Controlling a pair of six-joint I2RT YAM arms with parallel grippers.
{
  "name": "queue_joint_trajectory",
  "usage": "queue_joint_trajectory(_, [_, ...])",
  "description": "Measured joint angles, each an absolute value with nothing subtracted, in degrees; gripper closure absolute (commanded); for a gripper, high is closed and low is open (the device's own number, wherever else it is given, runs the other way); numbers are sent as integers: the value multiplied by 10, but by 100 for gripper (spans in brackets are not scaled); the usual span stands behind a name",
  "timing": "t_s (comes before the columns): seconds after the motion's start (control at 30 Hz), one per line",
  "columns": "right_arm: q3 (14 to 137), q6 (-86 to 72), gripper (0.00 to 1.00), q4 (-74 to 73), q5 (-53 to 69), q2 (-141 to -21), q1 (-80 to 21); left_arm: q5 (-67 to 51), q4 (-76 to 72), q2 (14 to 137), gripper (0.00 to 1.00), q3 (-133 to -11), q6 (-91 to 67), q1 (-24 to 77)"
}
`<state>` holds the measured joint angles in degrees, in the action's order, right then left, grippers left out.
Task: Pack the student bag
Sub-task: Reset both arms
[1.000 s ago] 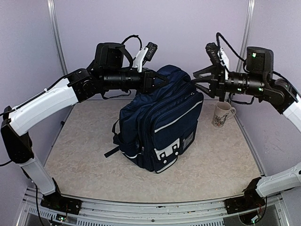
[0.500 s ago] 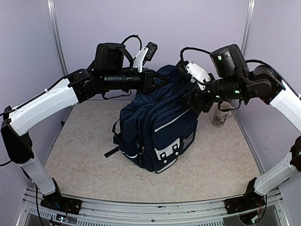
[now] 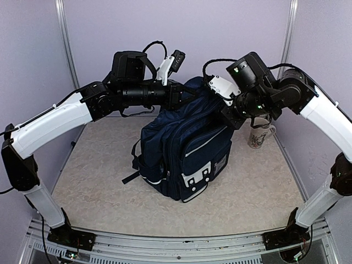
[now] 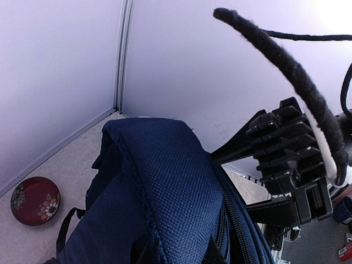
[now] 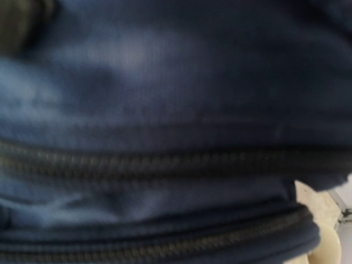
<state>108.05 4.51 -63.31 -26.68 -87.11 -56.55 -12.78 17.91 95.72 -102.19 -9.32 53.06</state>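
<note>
**Table** – pale marbled tabletop (image 3: 110,181), walled in lilac.

**Bag** – the student bag (image 3: 187,148), a large navy blue fabric backpack with white trim lines, white front-pocket patches and dark straps. It stands upright at mid-table with its front facing the arms. All the zips that can be seen are closed, so no packing is judged done yet.

**Left arm** – white and black. The left gripper (image 3: 184,94) is clamped on the ridge of fabric at the top of the bag and holds it up. Its position is unchanged over the last second.

**Right arm** – white and black. This is the item that has changed. A second ago it hung out to the right above the mug. It has since swung inward, and the right gripper (image 3: 226,116) now sits against the bag's upper right shoulder. In the left wrist view its ribbed black fingers stand apart with their tips at the bag's edge, and no grip is shown. Its own camera shows only blurred navy cloth and two dark zip lines, very close. Judged meaning: with the top steadied, this hand is going for a zip to open a compartment.

**Mug** – cream ceramic mug (image 3: 258,133) with a painted figure, on the table just right of the bag. It is untouched and a likely item to pack.

**Dish** – small round dark red dish (image 4: 36,201) with a flower pattern, near the wall behind the bag and apart from it.
</note>
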Motion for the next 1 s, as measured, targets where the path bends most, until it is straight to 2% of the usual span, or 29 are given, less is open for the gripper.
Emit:
queue_joint_trajectory(0.1, [1080, 42, 78, -647, -272, -870, -564, -128, 176, 957, 100, -1020, -90, 532])
queue_joint_trajectory(0.23, [1078, 40, 86, -648, -267, -867, -561, -130, 173, 957, 100, -1017, -88, 533])
queue_joint_trajectory(0.37, [1072, 40, 100, -644, -256, -857, -560, -131, 170, 955, 100, -1014, -87, 533])
queue_joint_trajectory(1.0, [1030, 35, 100, -573, -179, -777, -540, -131, 158, 948, 100, -1000, -85, 533])
